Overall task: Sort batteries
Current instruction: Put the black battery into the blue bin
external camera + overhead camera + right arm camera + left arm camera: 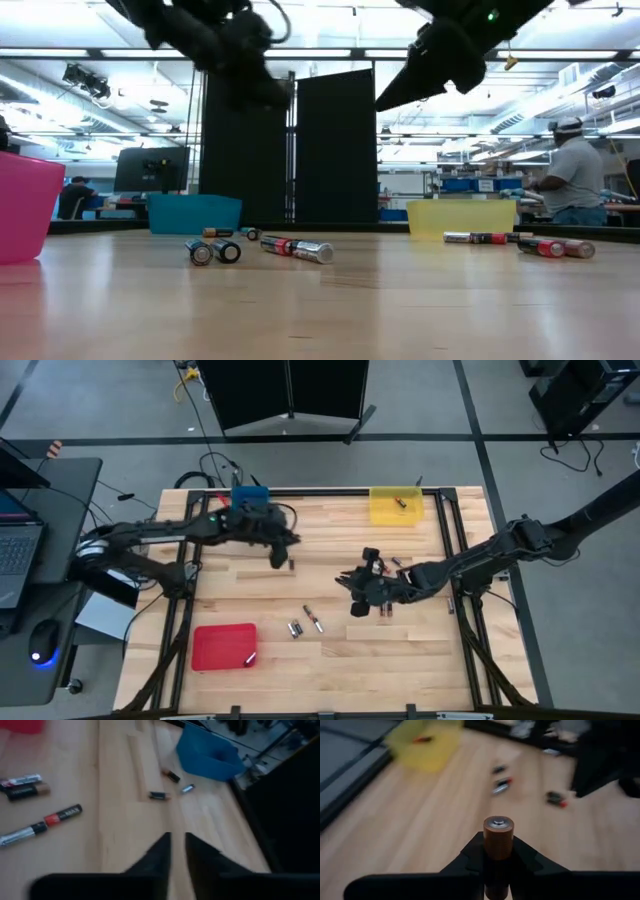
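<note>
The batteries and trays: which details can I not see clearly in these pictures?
- Blue tray, high view: contents hidden by the left arm.
- Battery labels, low view: too small to read.
- Red tray, low view: cut by the edge.
- Left gripper holds a battery: its lower end hidden by the fingers.

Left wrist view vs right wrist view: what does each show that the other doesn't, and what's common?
Only the left wrist view: a copper-brown battery clamped upright in the left pincer, the yellow tray with a cell inside it, and the other arm as a dark blur at the far side.

Only the right wrist view: the blue tray, a corner of the red tray, and the right pincer with its fingers nearly together and nothing between them.

Both: the wooden table with loose batteries lying on it.
</note>
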Robot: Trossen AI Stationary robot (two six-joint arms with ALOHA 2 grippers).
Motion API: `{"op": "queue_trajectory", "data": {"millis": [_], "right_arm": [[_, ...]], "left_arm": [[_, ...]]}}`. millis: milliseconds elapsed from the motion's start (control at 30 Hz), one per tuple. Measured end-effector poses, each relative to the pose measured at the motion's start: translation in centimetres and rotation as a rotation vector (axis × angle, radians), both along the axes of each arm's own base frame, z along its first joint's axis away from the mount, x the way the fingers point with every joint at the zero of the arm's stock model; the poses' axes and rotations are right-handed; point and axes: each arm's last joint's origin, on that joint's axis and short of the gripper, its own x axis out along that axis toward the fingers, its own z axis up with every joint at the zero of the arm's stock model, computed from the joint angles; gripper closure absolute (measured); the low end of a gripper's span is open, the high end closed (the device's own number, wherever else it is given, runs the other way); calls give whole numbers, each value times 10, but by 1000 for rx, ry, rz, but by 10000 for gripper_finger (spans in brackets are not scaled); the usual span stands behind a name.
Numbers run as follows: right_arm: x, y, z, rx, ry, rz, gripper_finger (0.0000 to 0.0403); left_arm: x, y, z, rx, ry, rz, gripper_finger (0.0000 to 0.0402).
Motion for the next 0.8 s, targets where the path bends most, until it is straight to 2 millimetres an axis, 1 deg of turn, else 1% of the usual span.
{"op": "queue_trajectory", "data": {"millis": [33,67,200,300,400,600,800], "right_arm": [[0,-3,-3,9,-8,2,380],[0,-5,-6,13,-14,-2,389],[0,-15,-14,56,-60,-27,379],[-1,-20,-19,97,-87,-29,385],[-3,-22,-24,118,-125,-31,395],[-7,-23,-31,146,-141,-43,388],[-7,-23,-31,148,-143,-44,394]], "left_arm": [[-7,2,1,-2,28,29,348],[-14,4,3,-4,48,57,348],[-36,16,1,-44,160,163,348],[-48,28,-4,-72,223,232,348],[-55,43,-10,-102,272,296,348],[-73,77,-31,-194,421,426,348],[-75,115,-39,-261,481,470,348]]}}
